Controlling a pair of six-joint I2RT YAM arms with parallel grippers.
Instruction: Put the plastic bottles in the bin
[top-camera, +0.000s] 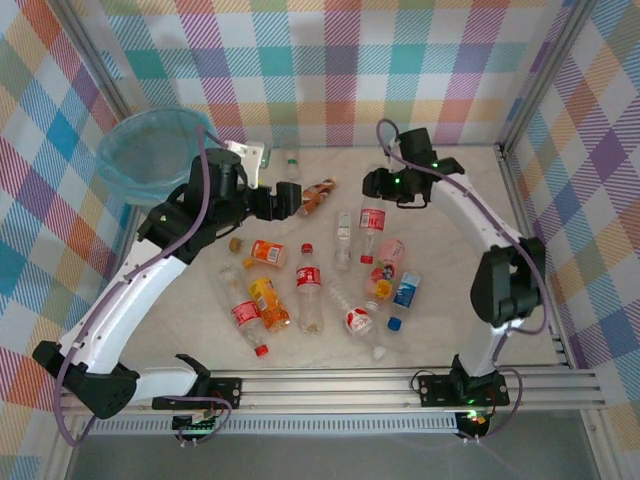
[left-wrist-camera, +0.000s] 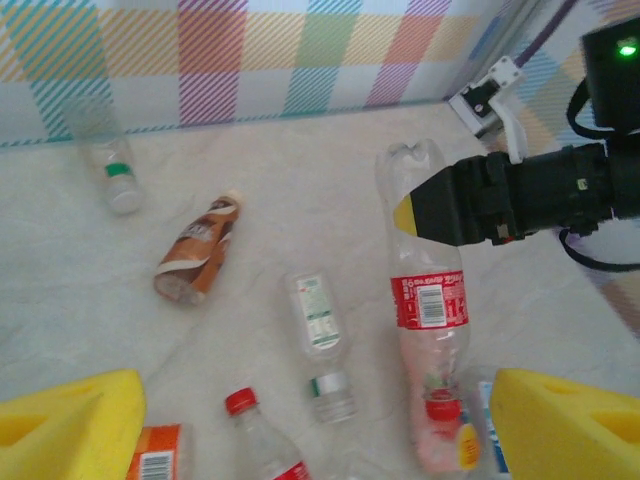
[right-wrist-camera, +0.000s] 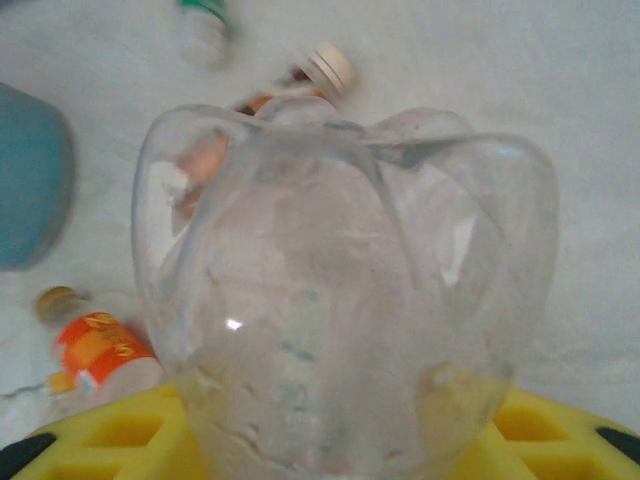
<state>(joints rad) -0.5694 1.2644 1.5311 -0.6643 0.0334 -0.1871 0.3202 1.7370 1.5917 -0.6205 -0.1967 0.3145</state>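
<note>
right wrist: bottle (right-wrist-camera: 340, 300) gripped between yellow fingers (right-wrist-camera: 560, 435).

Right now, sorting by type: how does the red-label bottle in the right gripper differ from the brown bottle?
The red-label bottle is clear; the brown bottle is brown-wrapped and looks shorter. The right gripper pinches the red-label bottle's base; the brown bottle lies free on the table. Caps: red versus the brown bottle's cream. Both are capped.

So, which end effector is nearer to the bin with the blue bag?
Left. The left end effector is open a little to the right of the bin. The right end effector is much farther right, shut on a red-labelled clear bottle.
</note>
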